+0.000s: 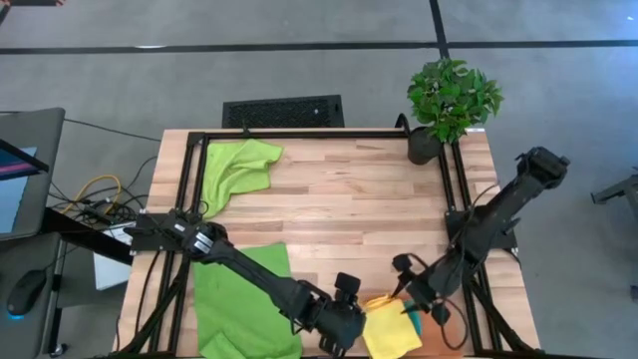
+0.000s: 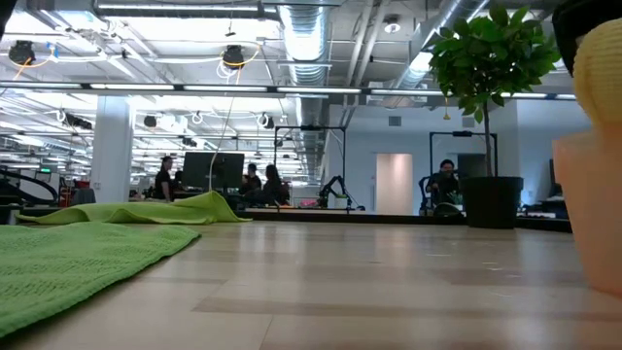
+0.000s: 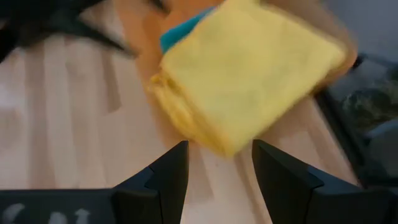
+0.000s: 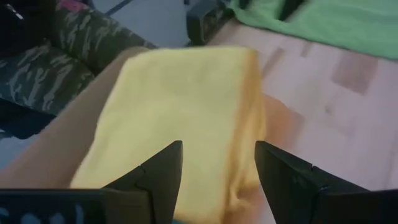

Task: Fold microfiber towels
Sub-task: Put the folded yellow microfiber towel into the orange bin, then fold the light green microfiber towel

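Left gripper (image 3: 214, 171) and right gripper (image 4: 217, 171) hovering open-jawed, empty, by folded yellow towel (image 1: 391, 327) at table (image 1: 349, 199) front edge, teal towel (image 3: 180, 34) peeking beneath.

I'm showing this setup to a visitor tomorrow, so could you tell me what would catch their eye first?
Probably the folded yellow towel at the table's near edge, with the left gripper and right gripper open on either side. Next, two green towels: one flat under the left arm, one crumpled at the far left corner.

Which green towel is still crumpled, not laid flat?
The lime green towel at the table's far left corner, bunched up. The other green towel lies spread flat at the near left edge.
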{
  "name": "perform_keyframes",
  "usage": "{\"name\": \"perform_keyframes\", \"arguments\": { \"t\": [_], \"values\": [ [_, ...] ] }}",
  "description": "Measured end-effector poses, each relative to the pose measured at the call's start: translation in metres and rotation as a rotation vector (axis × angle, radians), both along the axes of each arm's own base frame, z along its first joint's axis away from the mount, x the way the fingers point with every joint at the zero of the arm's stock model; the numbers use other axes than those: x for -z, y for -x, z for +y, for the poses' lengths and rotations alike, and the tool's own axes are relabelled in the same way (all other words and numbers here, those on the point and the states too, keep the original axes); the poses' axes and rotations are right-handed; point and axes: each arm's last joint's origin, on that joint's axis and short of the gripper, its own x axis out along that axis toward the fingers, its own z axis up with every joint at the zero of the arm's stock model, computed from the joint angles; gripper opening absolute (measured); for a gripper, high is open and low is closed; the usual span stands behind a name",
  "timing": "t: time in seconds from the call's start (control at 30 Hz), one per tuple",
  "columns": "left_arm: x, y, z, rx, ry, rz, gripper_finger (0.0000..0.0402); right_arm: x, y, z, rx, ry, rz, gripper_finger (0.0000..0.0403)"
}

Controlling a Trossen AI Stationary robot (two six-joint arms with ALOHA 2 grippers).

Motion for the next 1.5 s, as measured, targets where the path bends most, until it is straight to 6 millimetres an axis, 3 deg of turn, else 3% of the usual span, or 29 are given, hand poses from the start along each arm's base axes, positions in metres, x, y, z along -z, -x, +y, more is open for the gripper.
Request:
{"name": "perform_keyframes", "arguments": {
  "t": [0.3,0.6,0.8,1.2,1.27,1.4,1.5],
  "values": [
    [-0.016,0.023,-0.014,-0.085,-0.071,0.004,0.0169,0.014,-0.034,0.037,-0.050,0.064,-0.016,0.0226],
    [-0.018,0.037,-0.031,-0.095,-0.079,-0.015,0.0169,0.037,-0.060,0.048,-0.042,0.076,0.078,0.0226],
    [-0.018,0.044,-0.039,-0.093,-0.091,-0.017,0.0169,0.052,-0.062,0.043,0.019,0.071,0.197,0.0226],
    [-0.016,0.048,-0.039,-0.125,-0.103,0.001,0.0169,0.053,-0.051,0.041,0.120,0.078,0.317,0.0226],
    [-0.016,0.048,-0.038,-0.147,-0.116,-0.006,0.0169,0.046,-0.050,0.043,0.096,0.071,0.311,0.0226],
    [-0.016,0.051,-0.035,-0.211,-0.133,-0.010,0.0169,0.004,-0.047,0.049,0.041,0.020,0.148,0.0226],
    [-0.019,0.055,-0.033,-0.252,-0.114,0.000,0.0169,-0.014,-0.036,0.045,0.041,0.053,0.094,0.0226]
  ]
}}
